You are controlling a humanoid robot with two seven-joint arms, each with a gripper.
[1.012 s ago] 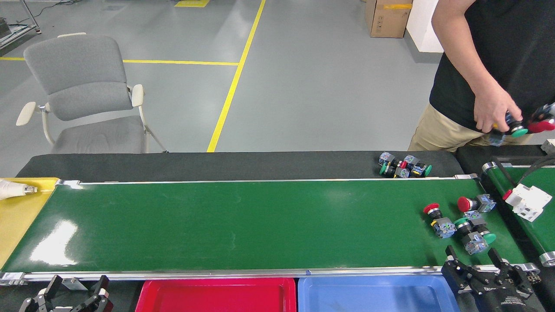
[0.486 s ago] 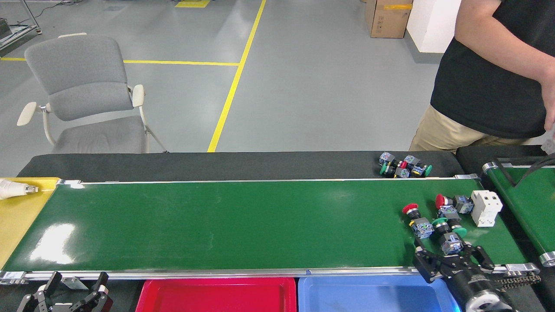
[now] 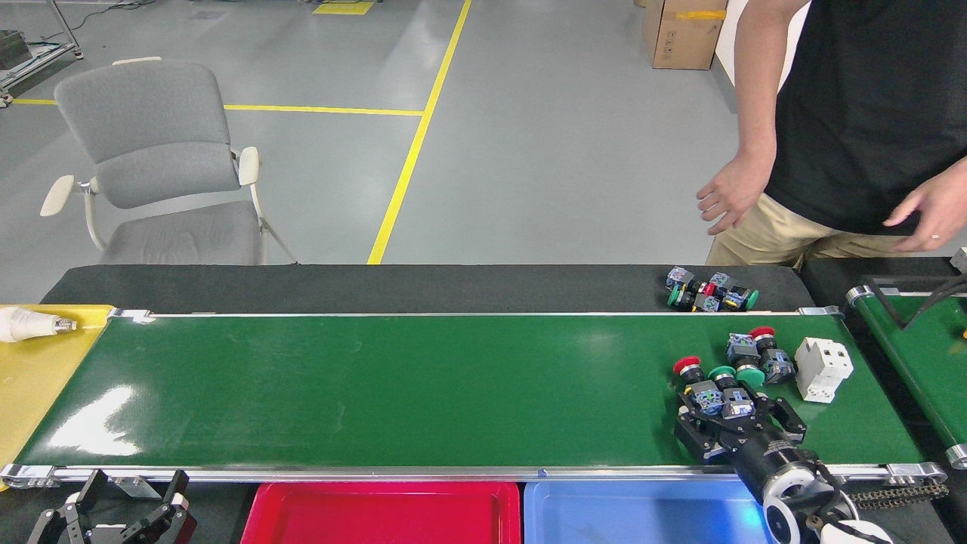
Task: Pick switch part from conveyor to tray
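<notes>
Green-belted conveyor (image 3: 378, 385) carried a cluster of switch parts (image 3: 729, 370) at four o'clock in the head view, beside a white breaker (image 3: 822, 368). Right gripper (image 3: 736, 423) spread wide just in front of the nearest switch part (image 3: 718, 394), fingers flanking but not yet pinching; left gripper (image 3: 125, 508) hung open at seven o'clock. Judged light, rigid plastic, prone to rolling on its round cap; best pinched across the blocky contact body.

1. A glossy grey floor (image 3: 544, 136) fills the upper frame, crossed by yellow lines (image 3: 412, 143).
2. A grey armchair (image 3: 162, 162) stands at upper left.
3. A cardboard box (image 3: 687, 34) sits beside a white wall (image 3: 725, 41), upper right.
</notes>
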